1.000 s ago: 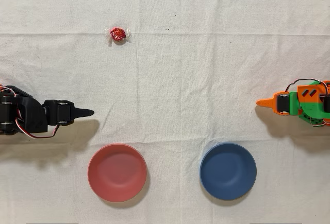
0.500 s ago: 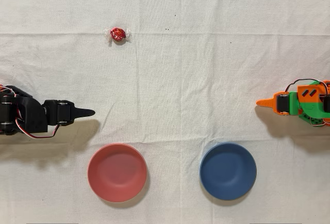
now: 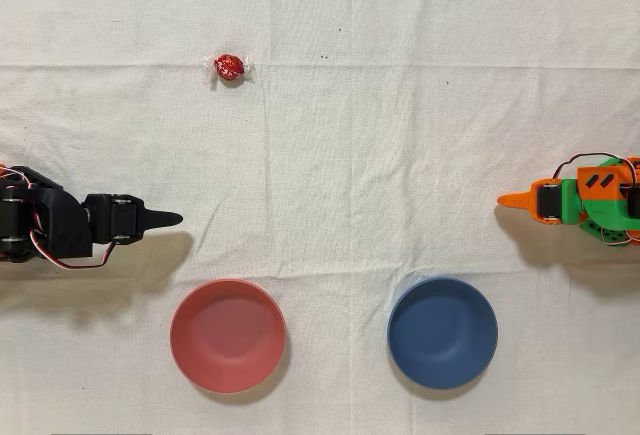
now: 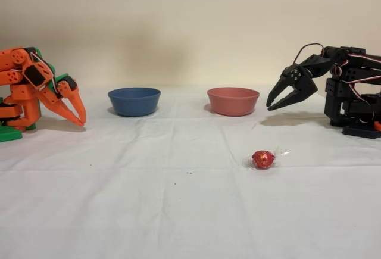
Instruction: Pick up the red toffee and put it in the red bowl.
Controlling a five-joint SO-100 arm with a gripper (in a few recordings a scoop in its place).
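The black arm's claw hangs above the cloth at the left of the overhead view, jaws parted a little and gripping nothing, tips tilted down. The red bowl sits near it, empty. The red toffee lies on the white tablecloth, well apart from the claw. A blue bowl stands beside the idle orange arm.

black arm — base cut off, left edge
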